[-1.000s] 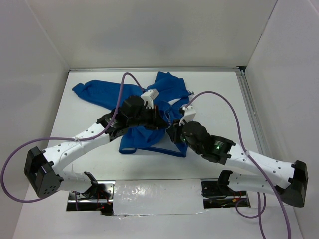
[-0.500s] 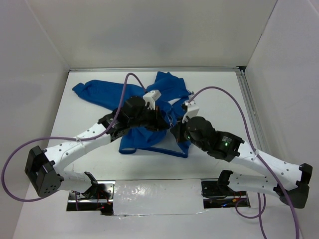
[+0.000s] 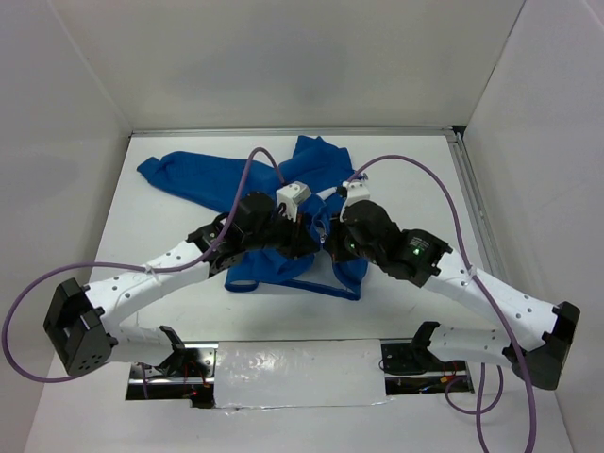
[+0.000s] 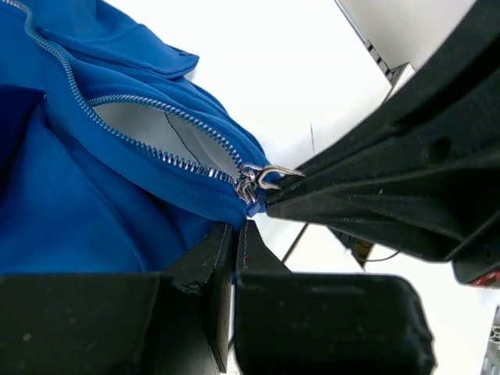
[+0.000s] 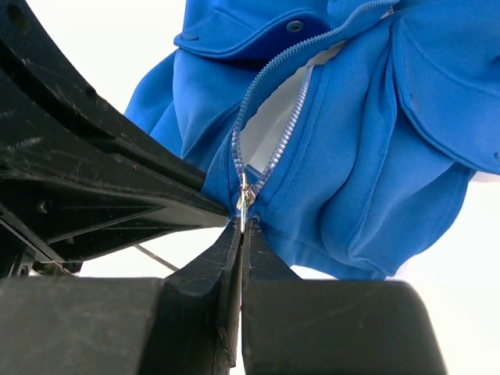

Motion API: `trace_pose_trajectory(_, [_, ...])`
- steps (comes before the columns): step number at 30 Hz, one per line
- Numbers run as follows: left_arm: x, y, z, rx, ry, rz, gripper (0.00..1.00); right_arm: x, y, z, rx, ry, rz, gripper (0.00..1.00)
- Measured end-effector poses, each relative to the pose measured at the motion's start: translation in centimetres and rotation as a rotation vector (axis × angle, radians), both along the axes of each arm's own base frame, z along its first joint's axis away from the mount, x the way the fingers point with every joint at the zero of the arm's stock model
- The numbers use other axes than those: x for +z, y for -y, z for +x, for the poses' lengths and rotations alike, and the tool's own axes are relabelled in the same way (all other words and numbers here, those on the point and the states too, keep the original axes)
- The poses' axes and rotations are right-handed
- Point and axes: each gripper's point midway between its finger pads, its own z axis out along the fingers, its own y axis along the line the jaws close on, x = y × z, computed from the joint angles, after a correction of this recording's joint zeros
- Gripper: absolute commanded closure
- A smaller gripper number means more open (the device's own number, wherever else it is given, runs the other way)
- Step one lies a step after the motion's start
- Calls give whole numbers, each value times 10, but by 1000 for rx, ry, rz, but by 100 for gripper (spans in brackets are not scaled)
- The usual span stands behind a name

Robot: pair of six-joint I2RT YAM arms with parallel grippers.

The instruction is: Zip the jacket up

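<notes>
Right claw [image 5: 241, 226] pinches the jacket's [image 5: 375, 156] zipper pull [image 5: 243, 197].

Top view: middle of the bright royal-blue fabric jacket [image 3: 189, 177] is hidden under the left arm [image 3: 255, 222] and right arm [image 3: 377, 241], but both arms' fingertips are visible.

Left wrist view: jacket is cut off at the top and left edges. Its hem disappears into the closed left gripper [image 4: 237, 230].

Right wrist view: pale zipper [image 5: 287, 117] runs out past the top edge. The small silver zipper pull [image 5: 243, 195] is partly buried in the pinched right gripper [image 5: 242, 228]. Slider detail is too small to tell.
</notes>
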Motion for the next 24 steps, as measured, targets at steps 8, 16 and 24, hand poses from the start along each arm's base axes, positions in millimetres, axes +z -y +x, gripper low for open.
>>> trace_pose_trajectory(8, [-12, -2, -15, -76, 33, 6, 100, 4, 3, 3, 6, 11, 9, 100])
trace_pose_trajectory(16, [-15, -10, -36, -143, 23, -22, 100, -1, -4, 18, -13, 28, 4, 100])
trace_pose_trajectory(24, [-49, -31, -83, -237, -83, 5, 100, -40, -6, 73, -157, 41, -92, 100])
